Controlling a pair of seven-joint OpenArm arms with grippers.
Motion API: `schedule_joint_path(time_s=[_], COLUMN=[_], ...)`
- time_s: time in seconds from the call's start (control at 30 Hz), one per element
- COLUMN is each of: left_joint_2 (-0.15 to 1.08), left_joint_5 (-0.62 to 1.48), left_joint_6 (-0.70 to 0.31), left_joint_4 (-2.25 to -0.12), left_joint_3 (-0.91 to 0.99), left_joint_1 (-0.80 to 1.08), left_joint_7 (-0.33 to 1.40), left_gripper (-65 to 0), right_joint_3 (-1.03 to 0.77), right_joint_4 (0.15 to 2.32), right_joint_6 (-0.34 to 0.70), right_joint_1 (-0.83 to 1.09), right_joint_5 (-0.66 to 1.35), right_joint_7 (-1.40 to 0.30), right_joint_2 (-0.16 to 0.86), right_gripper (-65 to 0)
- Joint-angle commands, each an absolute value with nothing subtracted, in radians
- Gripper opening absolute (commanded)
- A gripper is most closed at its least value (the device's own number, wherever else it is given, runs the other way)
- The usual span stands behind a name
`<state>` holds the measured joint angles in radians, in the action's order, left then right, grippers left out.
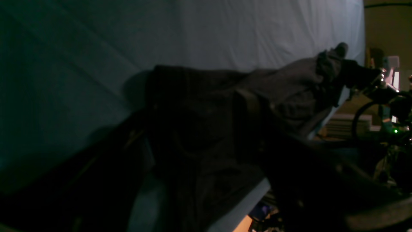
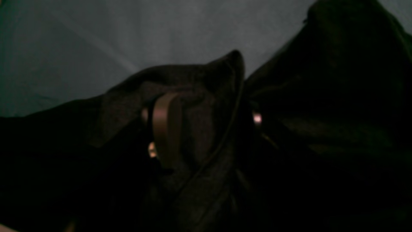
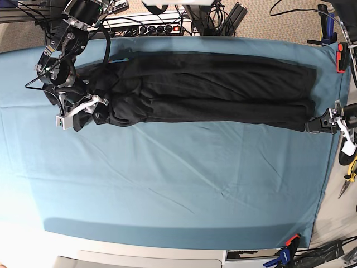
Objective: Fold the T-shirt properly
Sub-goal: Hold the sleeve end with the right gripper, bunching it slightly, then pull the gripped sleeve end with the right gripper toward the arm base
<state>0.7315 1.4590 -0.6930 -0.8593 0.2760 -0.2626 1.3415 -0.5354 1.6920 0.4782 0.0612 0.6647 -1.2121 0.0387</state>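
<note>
T-shirt [image 3: 206,92] is lying as a long dark band across the far half of the worktop [image 3: 167,190], stretched left to right over the teal cloth [image 3: 139,173].

Right end effector [image 3: 92,111] is part open over the bunched cloth at the band's left end; in its wrist view two fingers are showing with a wide gap between them, so it reads as not closed on the shirt. Left end effector [image 3: 319,123] is holding still at the right-hand end by the worktop's right edge, part open.

Step in hand, by my reading: a lengthwise fold is lying on the cloth with both grippers part open, roughly the middle of the job. Next move probably calls for carrying one end over toward the other, or laying the band flat first, since the left end is looking rumpled.

Room: the near half of the cloth is lying bare and wide. The far edge is tight, with cables [image 3: 162,22] just beyond; the right edge leaves the left arm almost no margin, and a red clamp [image 3: 340,58] is sitting near there.
</note>
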Motion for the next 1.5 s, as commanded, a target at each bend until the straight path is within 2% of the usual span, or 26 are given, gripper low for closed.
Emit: schedule_joint_path(time_s=[0.0, 0.57, 0.63, 0.73, 0.77, 1.0, 1.3, 1.47], left_joint_2=[0.759, 0.759, 0.759, 0.759, 0.759, 0.759, 0.759, 0.759], left_joint_5=[1.484, 1.484, 1.484, 1.484, 1.484, 1.484, 1.484, 1.484], left_joint_6=[-0.698, -0.698, -0.698, -0.698, -0.698, -0.698, -0.698, -0.698], left_joint_4=[-0.873, -0.873, -0.873, -0.873, -0.873, -0.873, -0.873, -0.873], left_joint_3=[0.282, 0.282, 0.282, 0.282, 0.282, 0.282, 0.282, 0.282], left_joint_1=[-0.282, -0.282, -0.282, -0.282, -0.282, -0.282, -0.282, -0.282], left_joint_7=[1.327, 1.327, 1.327, 1.327, 1.327, 1.327, 1.326, 1.325], left_gripper=[-34.1, -34.1, -34.1, -34.1, -34.1, -34.1, -34.1, -34.1], right_joint_3=[-0.536, -0.536, -0.536, -0.536, -0.536, -0.536, -0.536, -0.536], right_joint_4=[1.709, 1.709, 1.709, 1.709, 1.709, 1.758, 2.071, 2.138], right_joint_6=[0.503, 0.573, 0.573, 0.573, 0.573, 0.696, 0.698, 0.698], right_joint_1=[0.047, 0.047, 0.047, 0.047, 0.047, 0.054, 0.189, 0.263], right_joint_5=[0.705, 0.794, 0.793, 0.793, 0.794, 0.978, 1.032, 1.058], right_joint_7=[-1.206, -1.238, -1.24, -1.251, -1.256, -1.39, -1.396, -1.396], right_joint_2=[0.046, 0.047, 0.047, 0.047, 0.047, 0.046, 0.047, 0.047], right_gripper=[-37.4, -37.7, -43.3, -61.0, -65.0, -65.0, -65.0, -65.0])
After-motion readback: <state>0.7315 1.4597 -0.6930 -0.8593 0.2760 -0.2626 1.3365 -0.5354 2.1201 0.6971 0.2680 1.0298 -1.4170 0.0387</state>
